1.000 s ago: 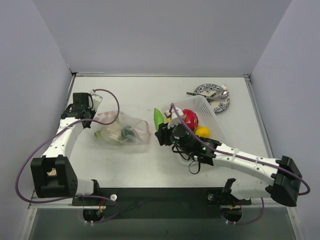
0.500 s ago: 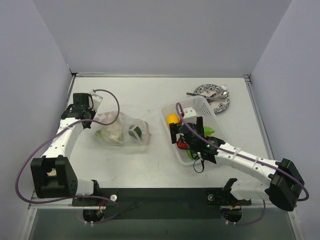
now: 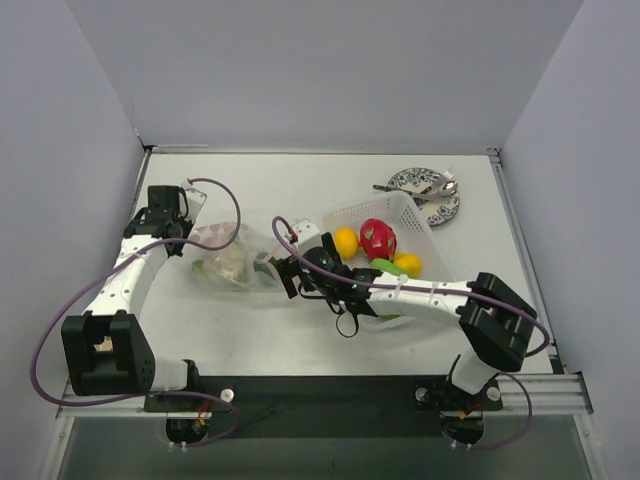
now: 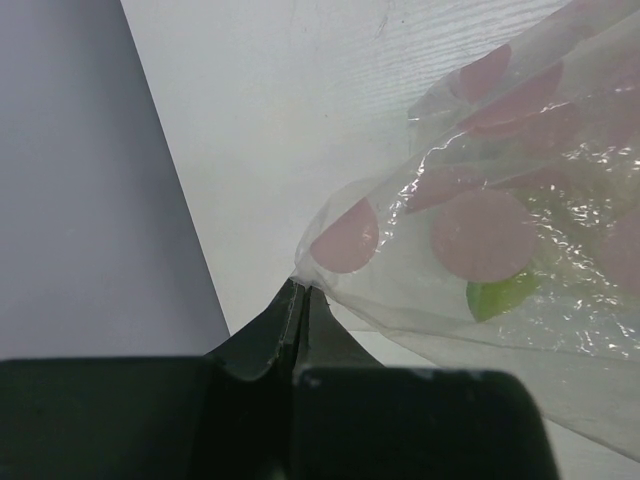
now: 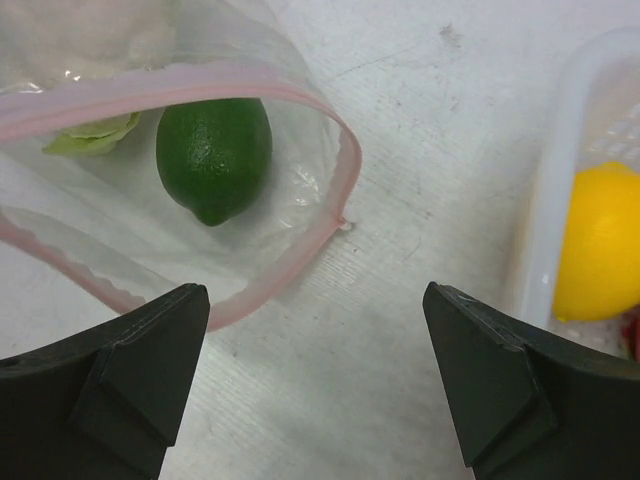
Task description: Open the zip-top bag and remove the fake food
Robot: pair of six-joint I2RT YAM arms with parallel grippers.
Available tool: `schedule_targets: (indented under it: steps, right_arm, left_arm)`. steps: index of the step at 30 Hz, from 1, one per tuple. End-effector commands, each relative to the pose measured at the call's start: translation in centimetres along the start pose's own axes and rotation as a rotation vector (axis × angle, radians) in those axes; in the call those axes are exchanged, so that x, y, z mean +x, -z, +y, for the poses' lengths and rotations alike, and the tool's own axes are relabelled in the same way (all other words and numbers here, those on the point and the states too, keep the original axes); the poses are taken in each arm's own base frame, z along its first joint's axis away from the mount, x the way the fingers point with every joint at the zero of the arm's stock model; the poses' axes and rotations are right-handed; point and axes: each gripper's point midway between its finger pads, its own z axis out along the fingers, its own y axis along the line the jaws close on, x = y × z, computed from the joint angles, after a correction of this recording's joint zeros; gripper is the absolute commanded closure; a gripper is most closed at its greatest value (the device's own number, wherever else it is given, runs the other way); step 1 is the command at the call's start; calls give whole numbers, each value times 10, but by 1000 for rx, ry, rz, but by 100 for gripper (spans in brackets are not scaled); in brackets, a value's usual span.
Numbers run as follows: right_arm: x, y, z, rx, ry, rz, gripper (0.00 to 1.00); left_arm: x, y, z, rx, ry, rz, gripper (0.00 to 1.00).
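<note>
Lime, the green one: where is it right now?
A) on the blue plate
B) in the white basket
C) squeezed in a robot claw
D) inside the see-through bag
D: in the right wrist view the lime lies just inside the open mouth of the bag, with plastic all around it.
</note>
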Motion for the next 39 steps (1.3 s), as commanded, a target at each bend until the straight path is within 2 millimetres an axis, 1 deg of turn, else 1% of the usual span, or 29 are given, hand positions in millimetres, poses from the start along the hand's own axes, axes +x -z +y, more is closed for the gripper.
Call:
schedule_targets:
  steps: [1,3,4,6,7,8,9,10,12,15,16,19,20,21,22,23,24,25,26,27,28,30,31,33,34,36,37,38,39]
  right_arm:
    - [-29,-20,25,-75,-82,-59,7]
    - [-35,-28,32,-101,-128,-66,7]
    - [-29,-34,40,-135,-137,-43,7]
    - [-36,-40,50,-186,-177,-50,7]
    - [-32,-44,57,-210,-183,-37,7]
    - [-32,-45,66,-254,-188,-27,6]
    - [-38,-45,73,-280,-197,-33,4]
    - [-33,-49,77,-289,-196,-20,4]
    - [-31,-47,92,-345,-195,-1,2]
    - [-23,-49,100,-348,-194,37,2]
    - [-24,-50,102,-349,-200,38,2]
    - [-13,-50,104,-337,-197,88,3]
    - [-13,-51,103,-324,-196,99,3]
    - [-11,-56,93,-256,-183,105,5]
    - [-1,-53,82,-174,-138,139,5]
    - [-2,-51,74,-123,-116,133,3]
    - [-9,-44,65,-90,-111,111,1]
    - [-9,-41,51,-29,-109,94,0]
    - [3,-36,41,1,-90,108,0]
    - [-7,-24,32,25,-96,71,0]
    - [-10,-18,22,63,-96,44,0]
    - [-7,3,10,85,-90,11,0]
    - [-11,9,11,78,-97,-15,0]
    - [-6,25,18,26,-94,-26,7]
    - [-5,29,23,-3,-100,-32,10]
    - [-2,36,40,-84,-96,-28,28]
    - [1,36,44,-110,-98,-27,41]
    - [2,35,50,-134,-99,-24,62]
    - [6,32,57,-161,-97,-7,68]
  left_arm:
    - [-15,12,10,-33,24,-55,100]
    - [-16,13,11,-38,24,-58,100]
    - [-15,12,11,-38,24,-57,100]
    - [-13,12,10,-36,23,-54,100]
    - [-13,12,9,-36,21,-53,100]
    - [-12,12,9,-35,21,-51,100]
    - [-11,11,10,-39,21,-47,100]
    - [-11,11,9,-39,20,-48,100]
    - [-11,12,10,-41,19,-49,100]
    - [-12,11,10,-41,21,-50,100]
    - [-11,11,10,-40,20,-49,100]
    - [-12,10,9,-38,21,-50,100]
    - [-12,9,9,-37,20,-49,100]
    - [-11,9,9,-37,21,-45,100]
    - [-11,9,9,-37,21,-47,100]
    - [-11,9,8,-36,21,-46,100]
    - [-11,10,9,-37,20,-49,100]
    - [-9,9,8,-38,17,-48,100]
    - [-9,9,8,-40,14,-47,100]
    - [-9,8,8,-41,15,-49,100]
    - [-8,7,7,-39,10,-45,100]
    - [-7,6,7,-36,11,-44,100]
    - [-7,5,5,-32,10,-41,100]
    - [-9,5,6,-31,14,-45,100]
    - [-9,4,5,-30,15,-44,100]
    - [-11,6,7,-32,22,-47,100]
    - [-12,6,7,-31,22,-47,100]
    - [-11,5,6,-31,23,-43,100]
    - [-17,8,-1,-18,0,-60,100]
